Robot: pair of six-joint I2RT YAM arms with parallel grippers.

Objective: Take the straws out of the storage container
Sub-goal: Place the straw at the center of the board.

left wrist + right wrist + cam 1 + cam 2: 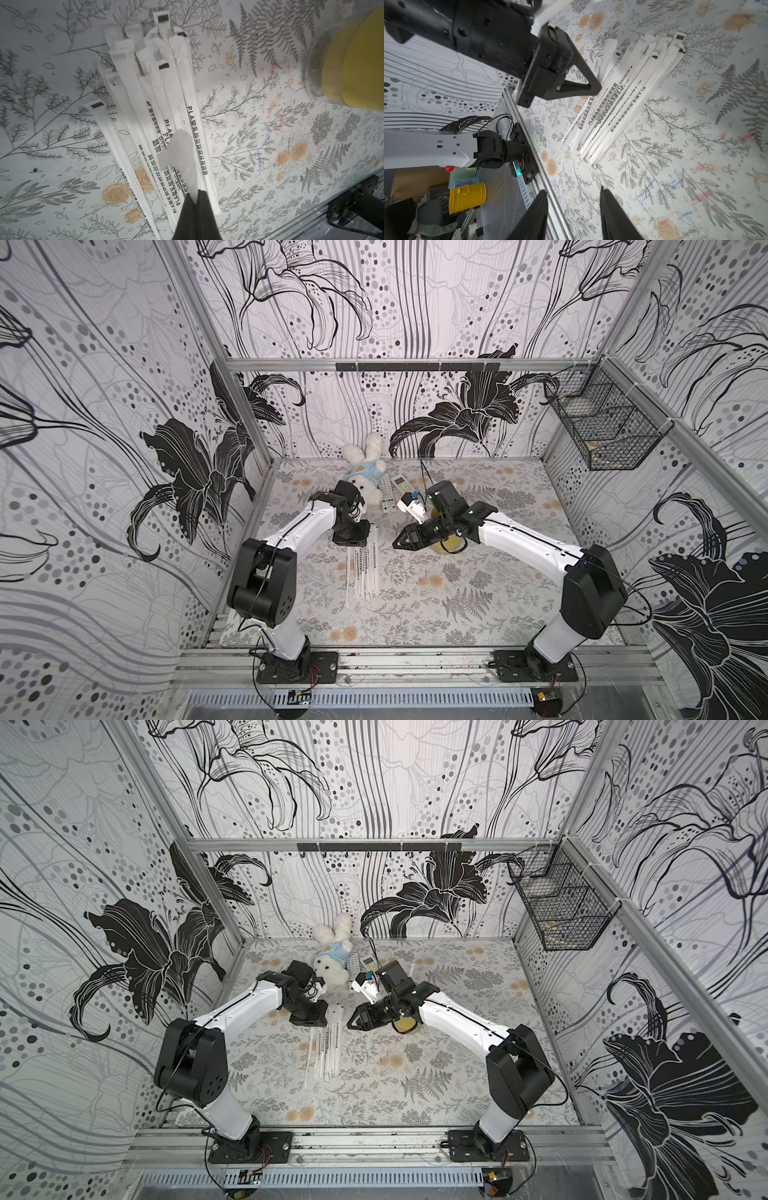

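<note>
Left gripper [196, 194] pinches 1 straw [180, 151] by its flat wrapper end; light, flimsy paper, probably better gripped mid-length. Right gripper [573, 190] gapes empty.

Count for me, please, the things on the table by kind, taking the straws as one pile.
straws, as one pile: 1
yellow cup: 1
remote controls: 2
plush rabbit: 1
Total: 5

Robot lab cell, aluminium frame [282, 364], wallpapered panels [83, 448]
</note>
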